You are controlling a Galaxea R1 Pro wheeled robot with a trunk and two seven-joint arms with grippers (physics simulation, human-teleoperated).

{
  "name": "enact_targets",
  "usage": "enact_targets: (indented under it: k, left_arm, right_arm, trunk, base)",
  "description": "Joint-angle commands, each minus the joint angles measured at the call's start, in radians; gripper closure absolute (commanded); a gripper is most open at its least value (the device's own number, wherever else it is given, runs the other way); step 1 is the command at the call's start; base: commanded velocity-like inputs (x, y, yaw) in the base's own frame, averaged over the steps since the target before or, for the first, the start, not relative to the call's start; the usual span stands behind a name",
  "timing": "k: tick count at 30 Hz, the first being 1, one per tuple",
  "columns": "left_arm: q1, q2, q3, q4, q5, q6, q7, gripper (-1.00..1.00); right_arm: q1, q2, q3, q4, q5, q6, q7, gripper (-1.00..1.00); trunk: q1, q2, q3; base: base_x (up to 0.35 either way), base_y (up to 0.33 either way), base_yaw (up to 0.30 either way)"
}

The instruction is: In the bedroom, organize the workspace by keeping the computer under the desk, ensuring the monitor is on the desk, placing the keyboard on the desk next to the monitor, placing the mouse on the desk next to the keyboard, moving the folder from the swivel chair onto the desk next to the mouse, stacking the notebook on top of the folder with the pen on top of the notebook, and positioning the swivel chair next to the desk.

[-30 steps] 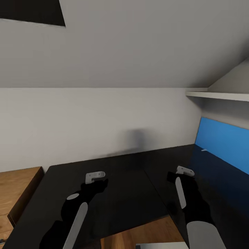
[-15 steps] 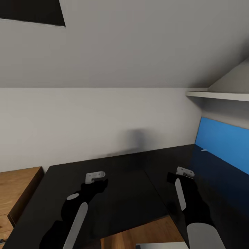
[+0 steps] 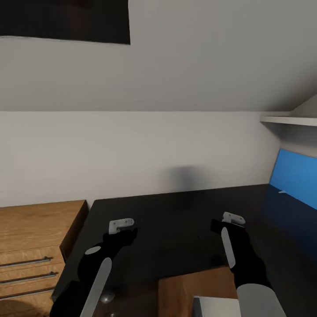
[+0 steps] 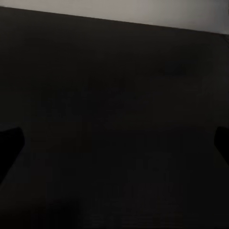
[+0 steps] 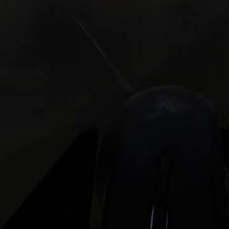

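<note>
Facing the glossy black tabletop (image 3: pixel 176 220) with its bright blue back panel (image 3: pixel 294 176), you hold both arms low over it; left gripper (image 3: pixel 120 225) carries nothing visible and right gripper (image 3: pixel 232 219) holds a dark computer mouse, jaws' opening unclear, likely staged for repositioning

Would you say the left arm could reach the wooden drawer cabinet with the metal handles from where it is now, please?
Probably yes, though it would need to swing outward. The left gripper hangs over the glossy black desk top, and the wooden drawer cabinet stands beside the desk on that same side, with nothing visible between them.
</note>
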Motion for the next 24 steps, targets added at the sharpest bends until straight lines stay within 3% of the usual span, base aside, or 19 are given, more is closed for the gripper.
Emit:
enact_targets:
  k: [1, 6, 9, 13, 24]
  left_arm:
    - [-0.001, 0.000, -0.001, -0.001, 0.011, 0.003, 0.009, -1.00]
    - [-0.001, 0.000, -0.001, -0.001, 0.011, 0.003, 0.009, -1.00]
    - [-0.001, 0.000, -0.001, 0.001, 0.010, 0.003, 0.009, -1.00]
    - [-0.001, 0.000, 0.001, 0.002, 0.009, 0.003, 0.009, -1.00]
    - [-0.001, 0.000, 0.012, 0.003, 0.009, 0.003, 0.009, -1.00]
  right_arm:
    - [-0.001, 0.001, -0.002, -0.001, -0.003, 0.004, -0.002, 1.00]
    - [0.000, 0.002, 0.011, -0.001, -0.003, 0.004, -0.003, 1.00]
    - [0.000, 0.002, 0.042, 0.001, -0.002, 0.004, -0.004, 1.00]
    - [0.000, 0.002, 0.050, 0.004, -0.002, 0.004, 0.000, 1.00]
    - [0.018, 0.003, 0.120, 0.006, -0.003, -0.018, 0.001, 1.00]
  trunk:
    - [0.000, -0.001, -0.002]
    - [0.000, -0.001, -0.005]
    - [0.000, -0.001, -0.007]
    - [0.000, -0.001, -0.011]
    - [0.000, -0.001, -0.018]
  base:
    - [-0.153, 0.263, 0.108]
    - [-0.054, 0.205, 0.099]
    - [-0.010, 0.048, 0.162]
    - [-0.002, 0.009, 0.171]
    - [0.000, 0.001, -0.002]
